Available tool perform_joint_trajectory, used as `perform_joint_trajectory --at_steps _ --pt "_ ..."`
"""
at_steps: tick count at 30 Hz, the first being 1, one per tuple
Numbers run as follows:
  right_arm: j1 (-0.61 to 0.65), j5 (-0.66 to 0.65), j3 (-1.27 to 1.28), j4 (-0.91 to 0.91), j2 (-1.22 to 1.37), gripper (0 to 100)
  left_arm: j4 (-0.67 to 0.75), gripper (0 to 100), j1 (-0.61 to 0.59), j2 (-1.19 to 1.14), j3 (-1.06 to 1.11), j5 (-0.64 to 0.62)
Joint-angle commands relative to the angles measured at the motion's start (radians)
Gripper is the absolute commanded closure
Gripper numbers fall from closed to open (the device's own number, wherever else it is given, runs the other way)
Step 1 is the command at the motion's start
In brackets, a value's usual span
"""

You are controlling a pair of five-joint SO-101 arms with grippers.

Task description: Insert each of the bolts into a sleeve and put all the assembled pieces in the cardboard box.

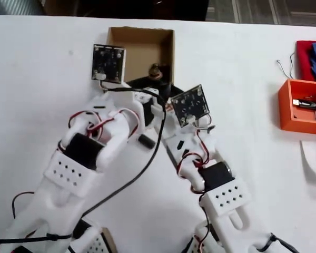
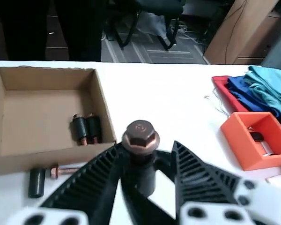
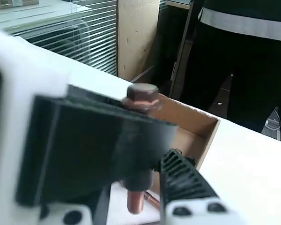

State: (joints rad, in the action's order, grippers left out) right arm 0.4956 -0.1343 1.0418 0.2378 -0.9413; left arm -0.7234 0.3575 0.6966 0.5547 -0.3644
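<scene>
The cardboard box (image 2: 37, 117) sits just past the right gripper (image 3: 150, 150), which pinches tight on a sleeve (image 2: 141, 176) with a bolt (image 2: 140, 134) pushed down through it, and the left gripper (image 2: 146, 154) is half open, one jaw on each side of that sleeve. I think this piece is done, so next it must go over the box wall and drop by the two finished pieces (image 2: 86, 129), once the left gripper is clear. An orange bin (image 2: 234, 140) sits far off to the side, and a spare sleeve (image 2: 36, 182) and a spare bolt (image 2: 64, 170) lie near the left gripper, outside the box.
</scene>
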Motion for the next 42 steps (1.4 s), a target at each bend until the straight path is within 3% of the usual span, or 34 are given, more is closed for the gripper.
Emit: perform_joint_trajectory --at_steps 1,18,22,26,29,31,34,37,42 --pt "0.002 -0.005 -0.028 -0.027 -0.013 97.5 -0.006 83 -0.055 0.012 -0.015 -0.005" --pt "0.001 -0.005 -0.028 -0.027 -0.013 97.5 -0.061 83 -0.152 0.012 -0.28 -0.006" --pt "-0.012 0.002 -0.028 -0.019 -0.013 97.5 -0.149 83 -0.253 0.012 -0.288 -0.006" --pt "-0.074 0.035 -0.074 0.01 -0.002 97.5 -0.324 83 -0.413 0.005 -0.268 -0.005" --pt "-0.148 0.135 -0.184 0.128 -0.001 97.6 -0.393 83 -0.526 0.005 -0.143 -0.002" --pt "-0.168 0.164 -0.296 0.206 0.024 97.6 -0.394 83 -0.588 0.005 -0.012 0.068" --pt "-0.168 0.163 -0.517 0.364 0.143 97.6 -0.292 83 -0.64 0.003 0.219 0.25" --pt "-0.17 0.17 -0.755 0.486 0.355 97.6 -0.044 83 -0.672 0.005 0.455 0.377" --pt "-0.17 0.224 -1.117 0.601 0.757 97.6 0.327 83 -0.689 0.005 0.751 0.419"
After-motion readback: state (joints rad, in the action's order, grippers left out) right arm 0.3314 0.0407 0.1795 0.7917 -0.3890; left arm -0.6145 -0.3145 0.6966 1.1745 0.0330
